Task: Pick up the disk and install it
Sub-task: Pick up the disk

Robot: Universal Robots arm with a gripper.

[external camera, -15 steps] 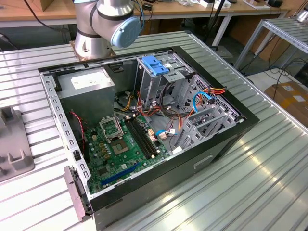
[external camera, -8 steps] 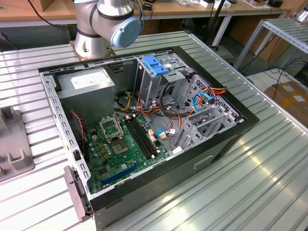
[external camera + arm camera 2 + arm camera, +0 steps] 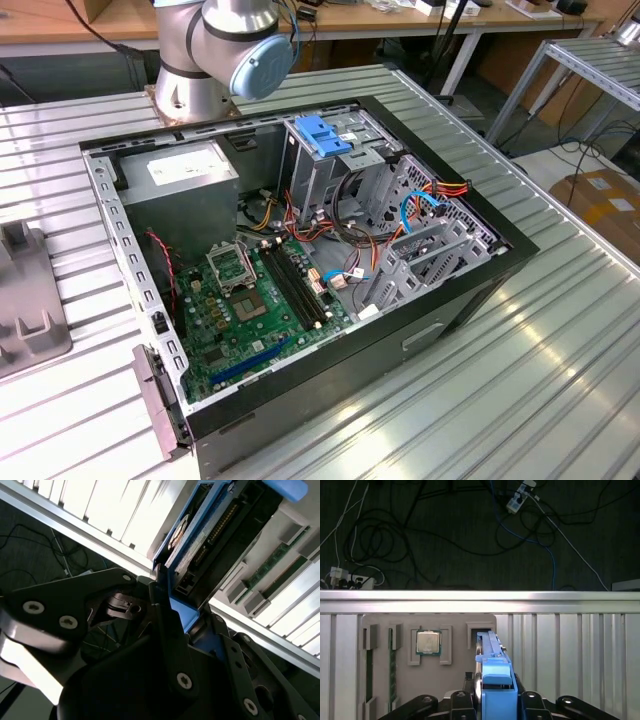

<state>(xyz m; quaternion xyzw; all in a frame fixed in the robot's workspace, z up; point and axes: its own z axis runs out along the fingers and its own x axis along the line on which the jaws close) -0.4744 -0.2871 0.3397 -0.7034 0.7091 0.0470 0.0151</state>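
Observation:
The disk [image 3: 492, 677] appears edge-on in the first wrist view, with its blue carrier rail facing the camera. It stands upright between my black fingers [image 3: 462, 700]. In the second wrist view the disk [image 3: 210, 535] shows its grey underside and connector inside the blue frame. My gripper [image 3: 192, 622] is shut on its upper end. The disk hangs over the ribbed metal table [image 3: 570, 650], close to the table's edge, beside a grey parts tray [image 3: 455, 680].
The grey tray holds a processor [image 3: 428, 642] and memory sticks [image 3: 368, 670]. Beyond the table edge, cables [image 3: 395, 535] lie on the dark floor. In the exterior view the open computer case [image 3: 470, 290] lies on the table, with a drive cage and its blue bracket [image 3: 325, 135] near the arm's base [image 3: 215, 50].

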